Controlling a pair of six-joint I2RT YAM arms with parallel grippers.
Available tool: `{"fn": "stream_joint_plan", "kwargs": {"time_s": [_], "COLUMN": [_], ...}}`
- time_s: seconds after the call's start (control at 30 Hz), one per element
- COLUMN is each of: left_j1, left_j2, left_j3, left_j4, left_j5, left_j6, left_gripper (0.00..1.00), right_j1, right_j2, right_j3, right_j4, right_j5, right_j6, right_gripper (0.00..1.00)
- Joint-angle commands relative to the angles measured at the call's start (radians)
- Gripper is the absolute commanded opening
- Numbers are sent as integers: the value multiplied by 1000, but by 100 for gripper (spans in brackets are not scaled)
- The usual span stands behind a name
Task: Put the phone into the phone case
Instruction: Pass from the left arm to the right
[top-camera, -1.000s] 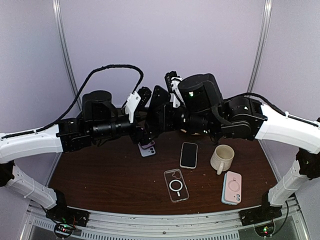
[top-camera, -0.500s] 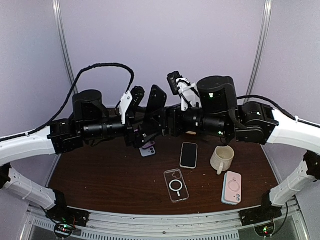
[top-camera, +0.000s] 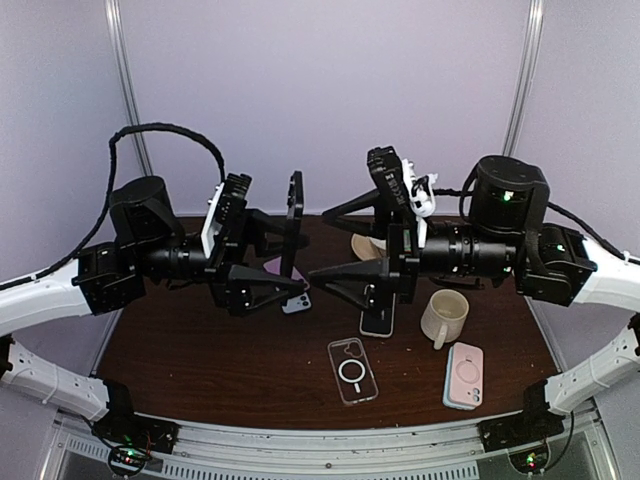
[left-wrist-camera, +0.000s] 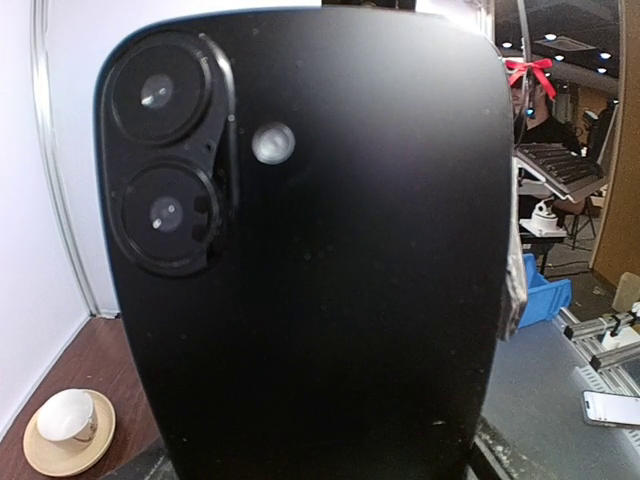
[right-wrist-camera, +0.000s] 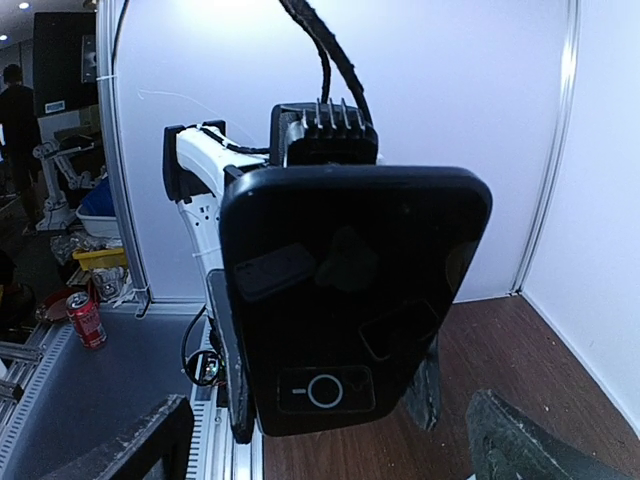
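A black phone (top-camera: 293, 222) hangs upright in the air over the back of the table, with my left gripper (top-camera: 283, 252) shut across its width. Its back, with two lenses, fills the left wrist view (left-wrist-camera: 320, 260). In the right wrist view its dark screen (right-wrist-camera: 350, 300) faces me, and a left finger (right-wrist-camera: 425, 385) shows at its edge. My right gripper (top-camera: 335, 245) stands open a short way right of the phone, touching nothing. A clear phone case (top-camera: 351, 370) lies flat on the table at the front. The held phone wears no case.
On the table lie a dark phone (top-camera: 378, 310), a pink-cased phone (top-camera: 463, 375) at the front right, a purple phone (top-camera: 296, 299) under the left gripper, and a cream mug (top-camera: 443, 317). A cup on a saucer (top-camera: 364, 246) sits at the back.
My right gripper has opened, let go of the black phone and drawn back to the right. My left arm has pulled left, keeping the phone.
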Motion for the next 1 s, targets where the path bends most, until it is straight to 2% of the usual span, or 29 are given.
{"fn": "stream_joint_plan", "kwargs": {"time_s": [0.0, 0.2, 0.4, 0.67, 0.87, 0.9, 0.93, 0.97], "left_j1": [-2, -3, -3, -3, -3, -2, -3, -2], "left_j2": [-10, 5, 3, 2, 2, 0, -3, -8], "left_j3": [4, -1, -8, -14, -20, -20, -20, -21], "left_j4": [123, 146, 153, 150, 142, 131, 116, 92], "left_j5": [76, 81, 89, 93, 71, 62, 47, 23], "left_j6": [-30, -43, -47, -47, -39, -34, -27, -14], "left_gripper": [0, 0, 0, 0, 0, 20, 48, 66], "right_j1": [-3, -3, -4, -5, -5, -5, -5, -6], "right_j2": [49, 130, 164, 173, 177, 174, 170, 164], "right_j3": [52, 146, 164, 162, 172, 166, 160, 157], "right_j4": [76, 67, 83, 86, 79, 81, 81, 75], "right_j5": [-62, -113, -164, -216, -192, -180, -154, -119], "right_j6": [-77, -61, -69, -51, -20, -13, -5, 8], "right_gripper": [100, 99, 99, 65, 35, 29, 24, 19]}}
